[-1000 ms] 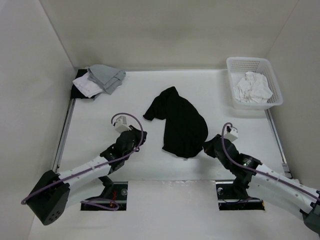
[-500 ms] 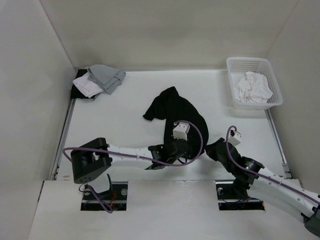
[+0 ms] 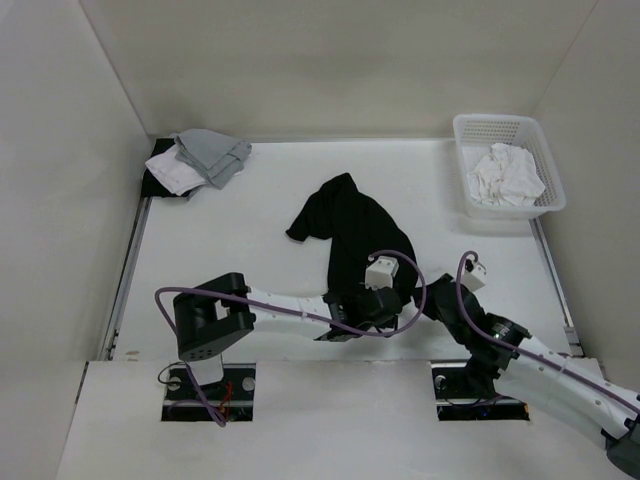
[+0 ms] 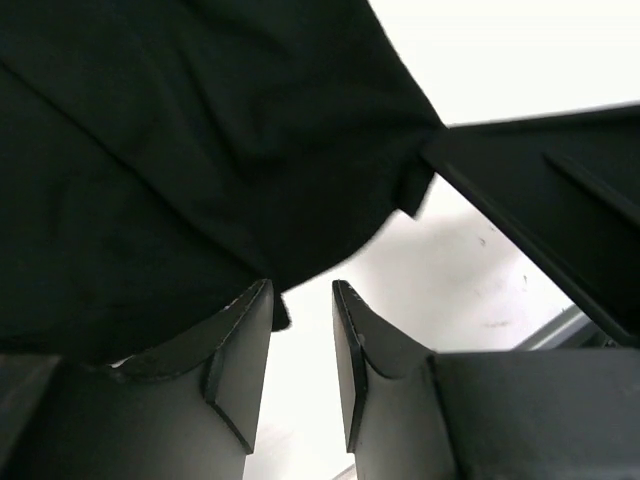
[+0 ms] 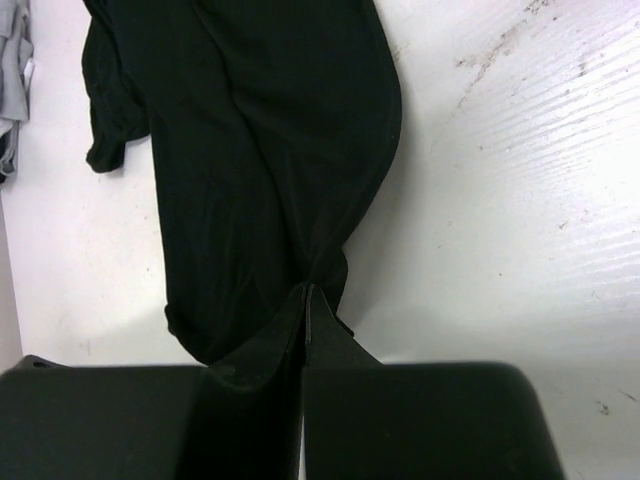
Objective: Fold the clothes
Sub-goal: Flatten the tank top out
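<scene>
The clothes (image 3: 350, 232), a plain black top, lie crumpled in the middle of the white table, with a sleeve end toward the back left. My right gripper (image 3: 426, 299) is shut on the garment's near right hem, and the fabric (image 5: 260, 130) bunches into its fingertips (image 5: 307, 292). My left arm reaches across from the left. Its gripper (image 3: 399, 300) sits at the same near edge, right beside the right gripper. In the left wrist view the left gripper (image 4: 301, 290) is open with only bare table between the fingers. The black cloth (image 4: 180, 150) lies just beyond, touching the left finger (image 4: 245, 335).
A white basket (image 3: 500, 122) holding a white cloth (image 3: 508, 175) stands at the back right. A pile of grey and white garments (image 3: 200, 158) lies at the back left. Walls close in the table on three sides.
My left arm has swung from the left side across to the garment's near right edge, and its jaws have opened. The right gripper has stayed shut on the hem, shifting only slightly.
</scene>
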You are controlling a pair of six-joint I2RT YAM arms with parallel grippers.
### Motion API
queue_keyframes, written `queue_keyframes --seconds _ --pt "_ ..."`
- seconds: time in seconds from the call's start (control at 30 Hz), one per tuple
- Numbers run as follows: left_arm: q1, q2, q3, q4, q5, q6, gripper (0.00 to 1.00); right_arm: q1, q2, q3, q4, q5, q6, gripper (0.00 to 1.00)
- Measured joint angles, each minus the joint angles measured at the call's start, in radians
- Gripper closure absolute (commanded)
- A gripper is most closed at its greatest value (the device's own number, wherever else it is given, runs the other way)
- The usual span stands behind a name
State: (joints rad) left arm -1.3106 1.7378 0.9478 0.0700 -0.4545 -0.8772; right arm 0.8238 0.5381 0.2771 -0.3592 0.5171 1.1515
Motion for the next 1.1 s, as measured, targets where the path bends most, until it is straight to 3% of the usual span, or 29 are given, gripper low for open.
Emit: queue_keyframes --seconds 0.53,0.83,1.1 --pt "-0.021 0.054 0.055 -0.128 -0.056 -0.01 0.74 -0.001 -0.018 -0.018 0.0 -0.001 -0.003 1.0" --pt "-0.054 0.034 0.054 -0.142 -0.119 -0.005 0.64 -0.001 -0.019 -0.018 0.0 0.0 -0.004 1.0" --pt "-0.042 0.031 0.054 -0.126 -0.117 -0.005 0.74 -0.001 -0.021 -0.018 0.0 0.0 -0.004 1.0"
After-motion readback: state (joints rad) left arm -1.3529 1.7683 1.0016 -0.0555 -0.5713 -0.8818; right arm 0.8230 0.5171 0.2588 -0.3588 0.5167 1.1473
